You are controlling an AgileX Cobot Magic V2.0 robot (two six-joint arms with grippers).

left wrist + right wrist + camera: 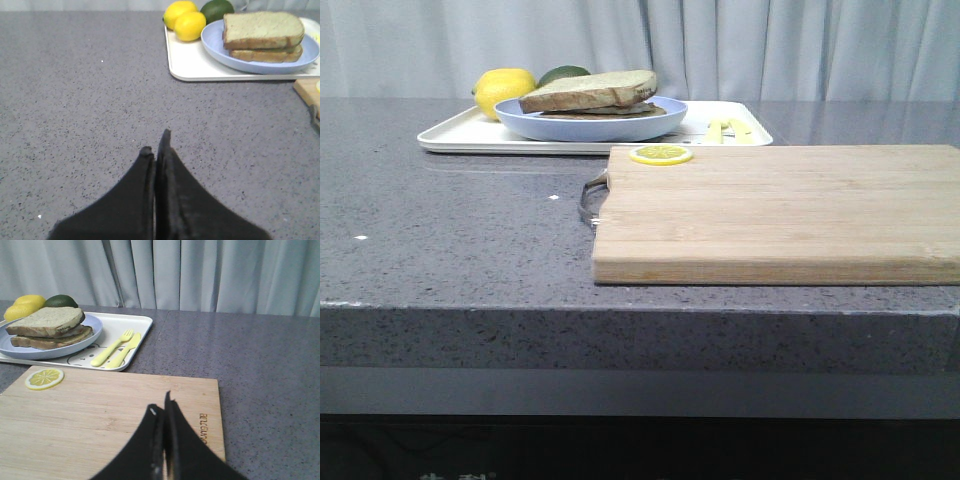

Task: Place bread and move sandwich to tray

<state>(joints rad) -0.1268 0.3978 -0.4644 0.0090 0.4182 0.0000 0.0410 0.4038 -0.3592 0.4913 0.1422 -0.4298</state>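
The sandwich (590,105), topped by the bread (588,90), is seen resting on the tray (460,135). The left gripper (156,141) and right gripper (161,405), both pressed closed and empty, are held well apart from it, the right above the cutting board (100,425).

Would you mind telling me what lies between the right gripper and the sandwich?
In the right wrist view, bare cutting board and a lemon slice lie between the right gripper and the sandwich.
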